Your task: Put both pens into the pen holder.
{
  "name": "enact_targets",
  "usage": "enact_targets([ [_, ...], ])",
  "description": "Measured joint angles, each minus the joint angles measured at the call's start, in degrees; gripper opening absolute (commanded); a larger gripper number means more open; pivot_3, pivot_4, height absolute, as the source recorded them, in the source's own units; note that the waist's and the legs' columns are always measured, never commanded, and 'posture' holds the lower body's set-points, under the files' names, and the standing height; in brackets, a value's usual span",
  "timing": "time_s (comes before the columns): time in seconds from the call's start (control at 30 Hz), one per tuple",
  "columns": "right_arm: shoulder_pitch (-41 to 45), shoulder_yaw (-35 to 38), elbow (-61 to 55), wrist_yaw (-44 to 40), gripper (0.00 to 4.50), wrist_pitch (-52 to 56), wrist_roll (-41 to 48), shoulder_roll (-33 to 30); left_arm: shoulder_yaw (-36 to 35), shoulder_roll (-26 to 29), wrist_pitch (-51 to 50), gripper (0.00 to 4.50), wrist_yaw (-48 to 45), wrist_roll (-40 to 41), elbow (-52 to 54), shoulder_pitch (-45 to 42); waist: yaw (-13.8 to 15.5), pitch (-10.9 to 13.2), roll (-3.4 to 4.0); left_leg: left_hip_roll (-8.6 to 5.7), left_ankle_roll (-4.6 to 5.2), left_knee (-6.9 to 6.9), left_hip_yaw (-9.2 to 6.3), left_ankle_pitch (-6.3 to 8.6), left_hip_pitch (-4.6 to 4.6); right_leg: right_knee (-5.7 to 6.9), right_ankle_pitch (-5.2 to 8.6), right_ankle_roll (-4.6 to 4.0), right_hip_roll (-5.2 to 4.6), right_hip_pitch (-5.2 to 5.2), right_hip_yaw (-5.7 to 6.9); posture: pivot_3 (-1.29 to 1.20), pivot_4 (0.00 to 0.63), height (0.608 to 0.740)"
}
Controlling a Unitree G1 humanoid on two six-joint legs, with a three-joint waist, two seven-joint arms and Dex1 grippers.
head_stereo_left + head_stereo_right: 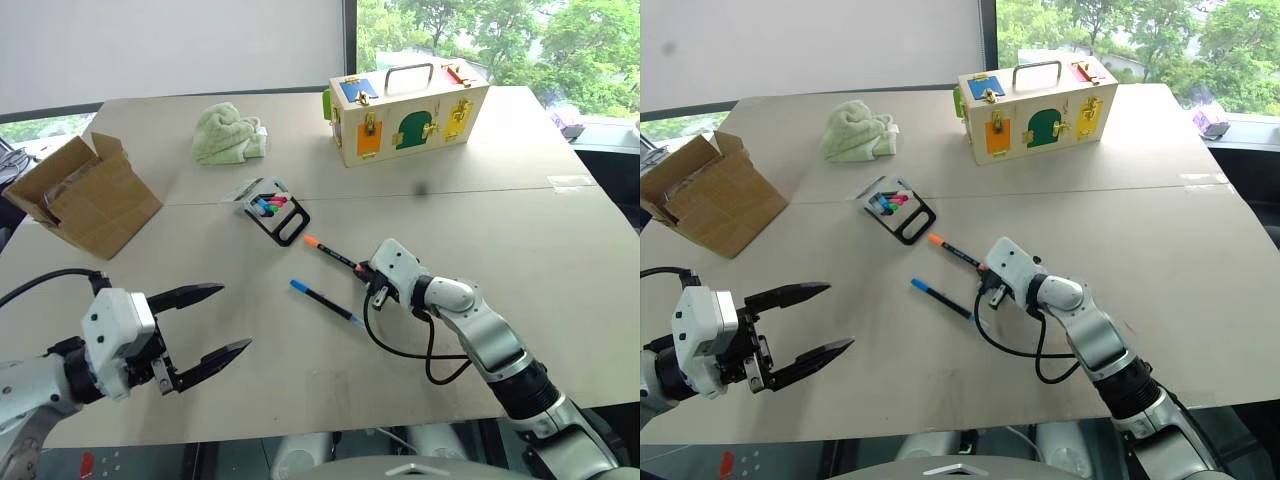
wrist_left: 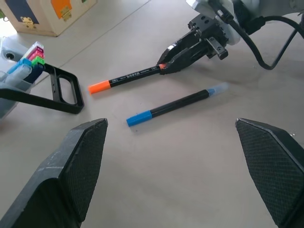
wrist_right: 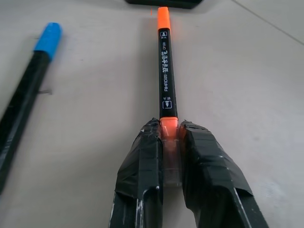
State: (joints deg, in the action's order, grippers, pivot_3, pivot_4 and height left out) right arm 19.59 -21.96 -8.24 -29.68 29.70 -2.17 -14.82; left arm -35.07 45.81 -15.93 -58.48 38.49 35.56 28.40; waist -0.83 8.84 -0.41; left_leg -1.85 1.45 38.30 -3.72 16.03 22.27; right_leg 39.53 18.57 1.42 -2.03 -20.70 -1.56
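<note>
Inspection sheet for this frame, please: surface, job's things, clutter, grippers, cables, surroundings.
Surface: pale table, a seam running across it.
Job's things: orange pen lying on the table, its near end clamped; blue pen lying free beside it; pen holder lying on the table beyond the pens, coloured markers inside, neither pen in it.
Clutter: open cardboard box, green cloth, wooden latch box.
Grippers: right gripper shut on the orange pen's end; left gripper open, holding nothing, above the table.
Cables: black cable looping from the right wrist.
Surroundings: window with trees outside.
</note>
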Motion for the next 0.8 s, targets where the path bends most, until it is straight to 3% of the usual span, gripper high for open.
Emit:
enact_targets([
  [0.07,-0.05,2.31,0.71,1.24,0.07,-0.01,0.48,0.5,1.47,-1.85,-0.89,4.5,2.5,0.63,-0.02,-2.58,0.05,0.02,0.03,-0.01,0.0,0.0,0.0,0.0,-0.01,0.02,0.0,0.0,0.0,0.0,-0.01,0.0,0.15,0.74],
  [0.27,-1.92,11.79,-0.12,-2.25,0.07,-6.23,9.38,1.49,11.54,-11.01,-12.96,4.5,22.78,2.22,-2.59,-15.59,-0.34,0.07,-0.08,0.0,0.01,0.0,0.03,0.0,0.0,0.21,0.0,0.01,0.08,-0.05,-0.09,0.0,0.15,0.74],
  [0.4,-4.26,14.22,-3.3,-8.73,0.07,-12.38,16.56,1.68,13.04,-22.32,-18.31,4.5,31.93,15.58,-6.24,-26.36,-0.29,0.11,-0.1,0.02,0.0,0.07,0.03,-0.01,0.02,0.25,0.0,0.02,0.06,-0.06,-0.04,0.0,0.15,0.74],
  [0.6,-4.54,12.86,-3.97,-13.03,0.07,-16.91,16.47,-1.91,16.24,-25.51,-22.48,4.5,33.31,25.84,-10.29,-34.09,-0.61,0.11,-0.15,-0.01,-0.21,0.09,0.05,-0.14,0.0,0.28,0.0,0.02,0.08,-0.05,-0.06,0.0,0.15,0.74],
  [0.8,-4.43,12.31,-3.98,-15.97,0.07,-21.23,18.66,-0.6,20.6,-25.69,-24.04,4.5,31.88,26.39,-15.07,-39.48,-0.85,0.12,-0.15,0.0,-0.26,0.09,0.07,-0.17,0.0,0.25,0.0,0.02,0.11,-0.04,-0.11,0.0,0.15,0.74],
])
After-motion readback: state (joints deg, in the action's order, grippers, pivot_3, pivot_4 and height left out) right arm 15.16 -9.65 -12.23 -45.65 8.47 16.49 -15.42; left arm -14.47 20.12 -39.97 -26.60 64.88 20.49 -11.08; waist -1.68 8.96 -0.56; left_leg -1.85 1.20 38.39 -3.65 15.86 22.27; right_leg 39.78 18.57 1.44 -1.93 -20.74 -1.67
